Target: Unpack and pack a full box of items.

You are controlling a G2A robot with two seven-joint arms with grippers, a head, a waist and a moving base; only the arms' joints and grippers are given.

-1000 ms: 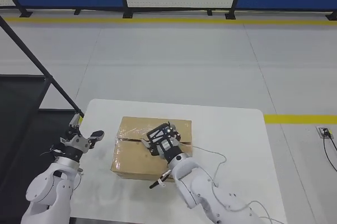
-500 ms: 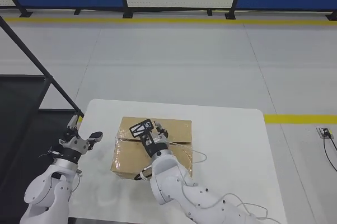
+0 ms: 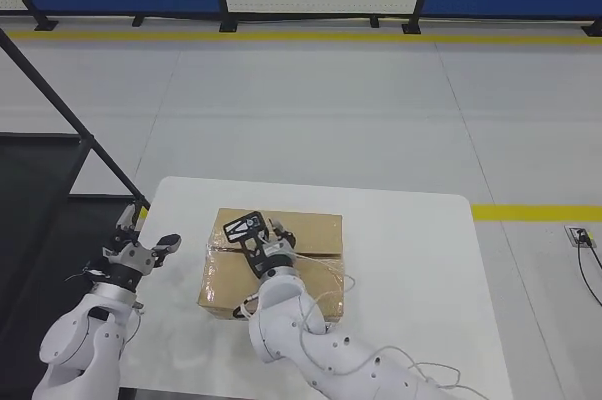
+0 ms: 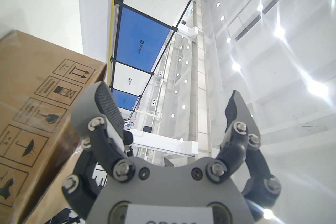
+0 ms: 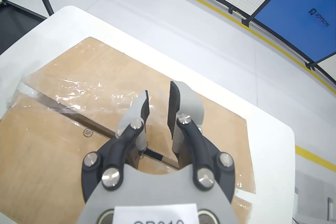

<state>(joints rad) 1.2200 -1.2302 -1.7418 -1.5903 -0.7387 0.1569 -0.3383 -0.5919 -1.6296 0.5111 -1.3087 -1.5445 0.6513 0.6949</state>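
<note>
A cardboard box (image 3: 316,228), flaps down and covered in clear tape, sits on a white table (image 3: 411,260), left of the table's middle. The right end effector (image 5: 158,93) is over the box's top, above the taped centre seam, its fingers only slightly parted and gripping nothing. The left end effector (image 4: 168,101) is just beside the box's left side, spread wide, empty, pointing upward.
</note>
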